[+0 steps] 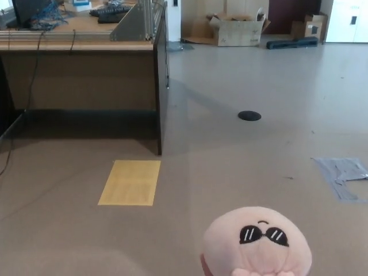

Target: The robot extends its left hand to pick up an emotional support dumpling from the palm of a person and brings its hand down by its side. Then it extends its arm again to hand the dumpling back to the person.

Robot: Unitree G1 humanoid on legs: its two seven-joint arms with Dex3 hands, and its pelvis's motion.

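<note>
No robot hand shows anywhere in frame, left or right, so you can't tell how the fingers stand. What you do get: the dumpling (pixel 257 244) at bottom centre-right, a pale pink plush ball with a stitched sunglasses face, cut off by the lower edge. A person's fingertips (pixel 261 273) peek out just under it, touching, so it looks like it rests on their palm. Judging by the look, it's light, soft and squashy, not slippery or fragile; expect it to deform under pressure. Take it around the rounded sides, thumb against two fingers, wide enough to cup the bulk, and stay clear of the fingertips below. Beyond it: bare floor, yellow floor patch (pixel 130 182) centre-left, desk (pixel 80 75) upper left, cardboard box (pixel 238 29) at top.
</note>
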